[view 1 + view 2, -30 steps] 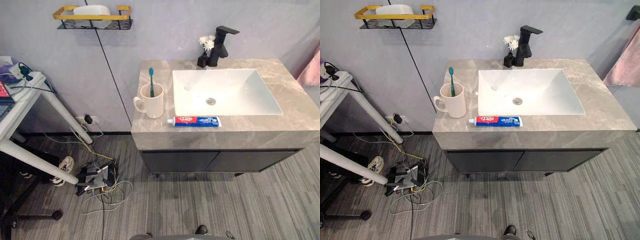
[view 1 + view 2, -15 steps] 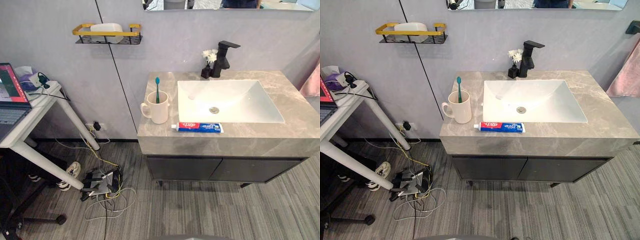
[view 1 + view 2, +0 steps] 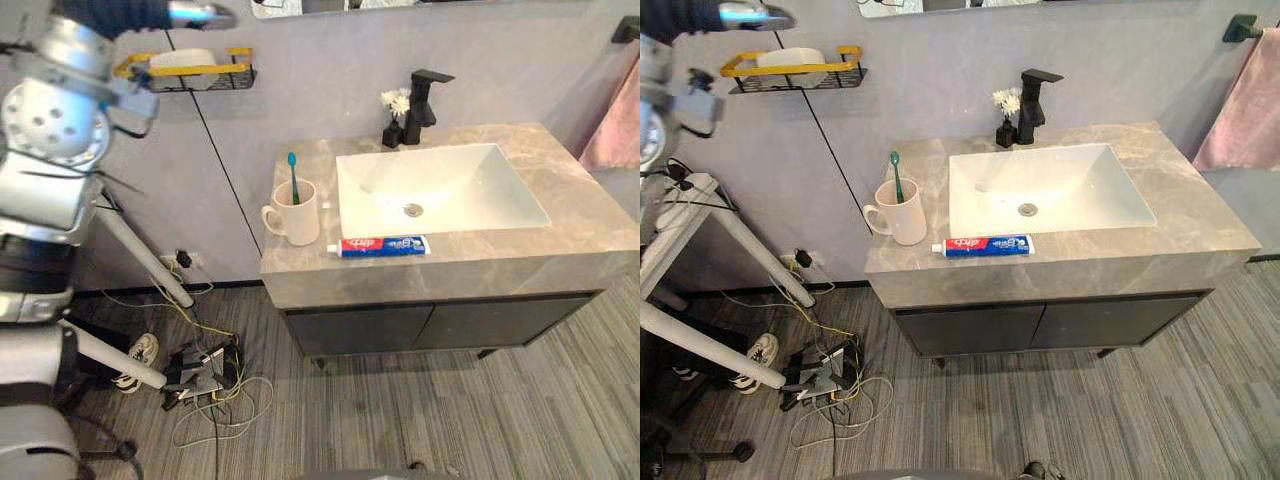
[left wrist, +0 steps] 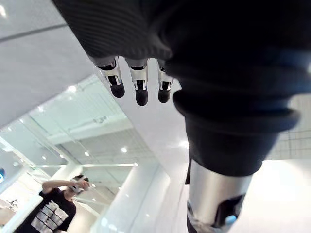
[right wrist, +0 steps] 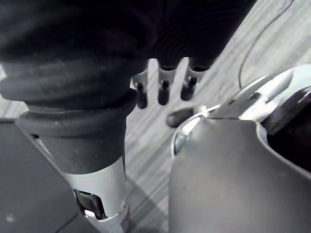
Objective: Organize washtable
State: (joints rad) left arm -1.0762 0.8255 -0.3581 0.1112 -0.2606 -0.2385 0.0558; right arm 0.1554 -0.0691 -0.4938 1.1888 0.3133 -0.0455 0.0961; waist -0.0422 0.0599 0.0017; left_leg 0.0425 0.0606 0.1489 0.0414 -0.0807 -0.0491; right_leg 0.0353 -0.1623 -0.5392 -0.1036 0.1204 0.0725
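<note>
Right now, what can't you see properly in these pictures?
- Toothbrush: its lower end is hidden inside the mug, in the eye views.
- White thing on the wall shelf: half behind its rail; I cannot tell what it is.
- Pink towel: cut off by the right edge.
- Cupboard: shut doors hide the inside.

I see my silver-grey left arm (image 3: 50, 140) reaching up high at the far left. Its dark-covered left hand (image 3: 195, 14) sits at the top, silver dark-tipped fingers (image 4: 141, 92) straight and loose. My right hand (image 5: 164, 91) hangs low, pointing at the floor, its fingers relaxed.
</note>
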